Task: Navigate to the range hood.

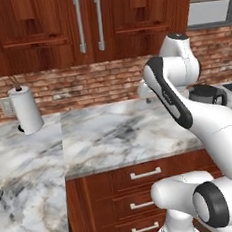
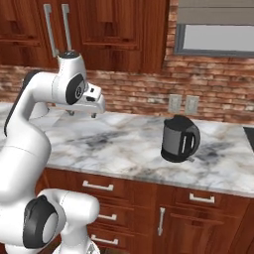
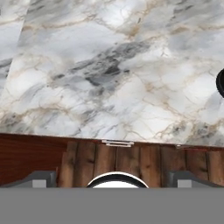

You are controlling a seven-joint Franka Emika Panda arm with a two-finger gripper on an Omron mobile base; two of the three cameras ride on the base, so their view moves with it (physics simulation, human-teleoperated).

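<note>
My claw (image 3: 112, 179) hangs over the marble counter (image 3: 109, 78), fingers (image 3: 39, 179) spread wide apart with nothing between them, pointing straight down at the stone near its front edge. From the right base view I see the hand (image 2: 89, 101) tucked in close above the counter, holding nothing. To its right stands a dark kettle (image 2: 180, 139), well apart from the hand, in front of two wall sockets (image 2: 182, 104) on the brick. Off to the left in the left base view, a paper towel roll (image 1: 26, 109) sits by the wall. A window with a grey blind is up at the top right, cut off by the picture's edge, with a sliver of black cooktop (image 2: 249, 136) below it. So I judge I'm mid-drive, not there yet. Next, I'd slide the base rightward along the cabinets until the hood sits dead ahead, keeping the arm tucked clear of that kettle.
</note>
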